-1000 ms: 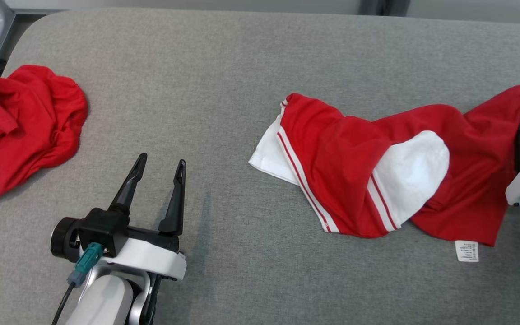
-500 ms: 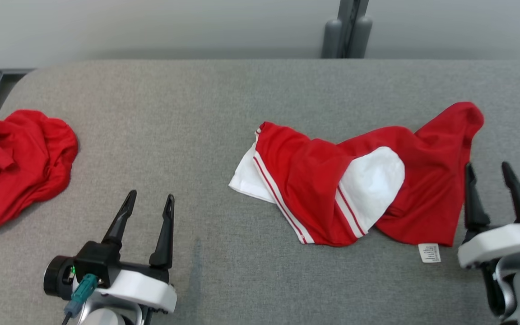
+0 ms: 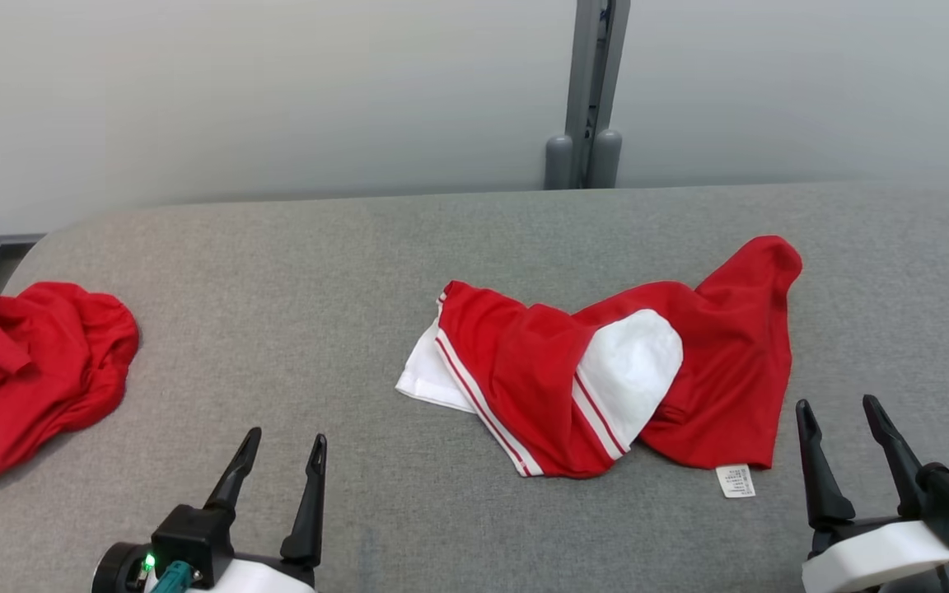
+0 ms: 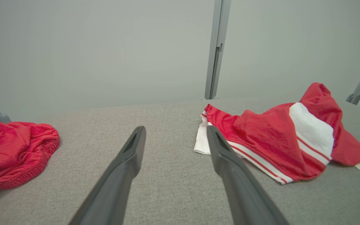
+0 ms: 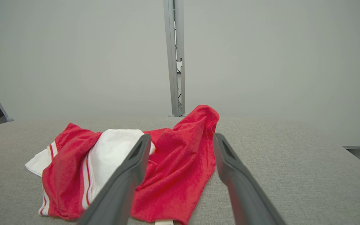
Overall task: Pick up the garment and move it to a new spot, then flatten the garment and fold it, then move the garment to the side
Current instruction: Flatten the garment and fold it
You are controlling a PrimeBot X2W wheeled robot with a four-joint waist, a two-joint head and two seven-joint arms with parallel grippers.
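Note:
The garment (image 3: 722, 362) is red with white panels and stripes. It lies crumpled on the grey padded table (image 3: 277, 272), right of centre, with a white label at its near edge. It also shows in the left wrist view as the garment (image 4: 261, 134) and in the right wrist view as the garment (image 5: 180, 162). My right gripper (image 3: 837, 403) is open, just right of and nearer than the garment, not touching it. My left gripper (image 3: 287, 436) is open at the lower left, well clear of the cloth. The left gripper (image 4: 176, 129) and right gripper (image 5: 182, 136) hold nothing.
A second crumpled red cloth (image 3: 38, 362) lies at the table's left edge, also seen as the red cloth (image 4: 11, 147). A grey upright post (image 3: 590, 91) stands behind the table against a pale wall. Bare grey table surface lies between the two cloths.
My right gripper has moved up from the garment's right end and drawn back toward me. The head camera has tilted up, so the whole scene sits lower.

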